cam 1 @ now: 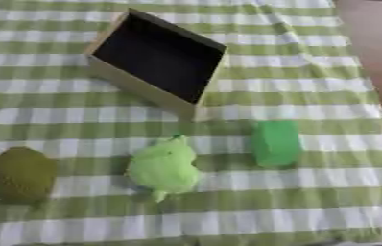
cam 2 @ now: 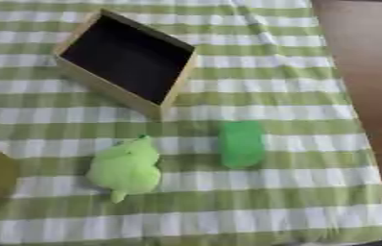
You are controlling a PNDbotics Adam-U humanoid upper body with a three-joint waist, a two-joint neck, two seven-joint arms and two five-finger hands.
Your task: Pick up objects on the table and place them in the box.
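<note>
Hands unseen; oblong box [cam 1: 134, 89], fuzzy plush [cam 1: 162, 168].

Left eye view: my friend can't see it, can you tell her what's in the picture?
A box with a dark, empty inside sits on a green and white checked cloth. In a row nearer the camera lie a brownish-green round thing, a light green soft toy and a green block. No robot hand shows.
</note>
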